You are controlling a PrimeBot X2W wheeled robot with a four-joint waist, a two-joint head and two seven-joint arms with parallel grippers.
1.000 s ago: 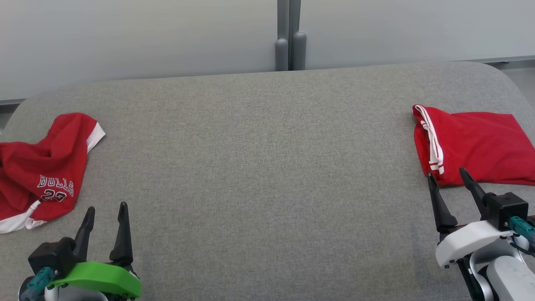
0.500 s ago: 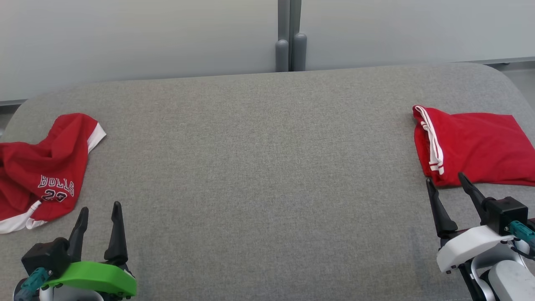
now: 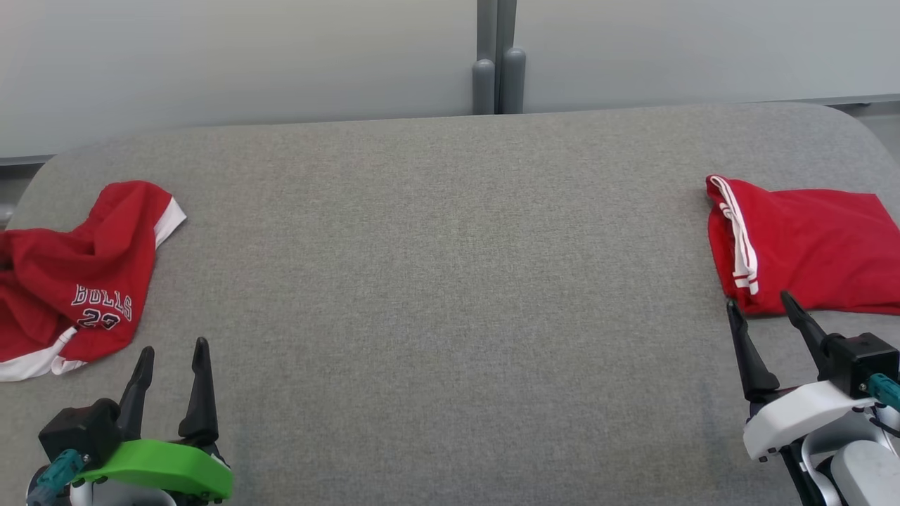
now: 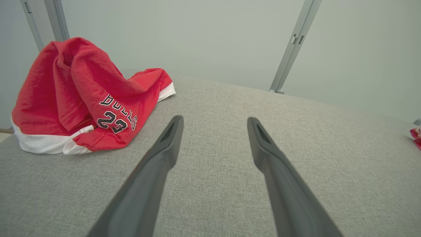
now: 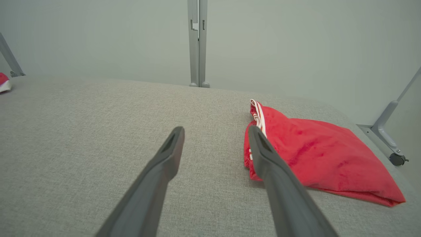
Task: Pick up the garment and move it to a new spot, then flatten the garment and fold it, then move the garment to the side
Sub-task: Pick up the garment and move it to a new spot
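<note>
1. A crumpled red mesh jersey with white trim and "BULLS 23" lettering (image 3: 77,281) is lying bunched at the left end of the grey fabric-covered surface (image 3: 450,295). It is looking unhandled, so picking up, moving, flattening, folding and setting aside all seem left to do for it.
2. A folded red garment with white side stripes (image 3: 808,242) is lying flat at the right end, well apart from the jersey. It is reading as a piece already folded and put to the side.
3. The left gripper (image 3: 174,346), on a green housing, is hovering just beside the jersey's near edge, fingers spread and holding nothing.
4. The right gripper (image 3: 759,300), on a white housing, is also standing spread and empty. Its tips are sitting at the folded garment's near edge, and I cannot tell whether they are touching it.
5. Nothing is standing between the left gripper and the jersey. Two grey upright posts (image 3: 498,77) are rising behind the far edge, well apart from the work.
</note>
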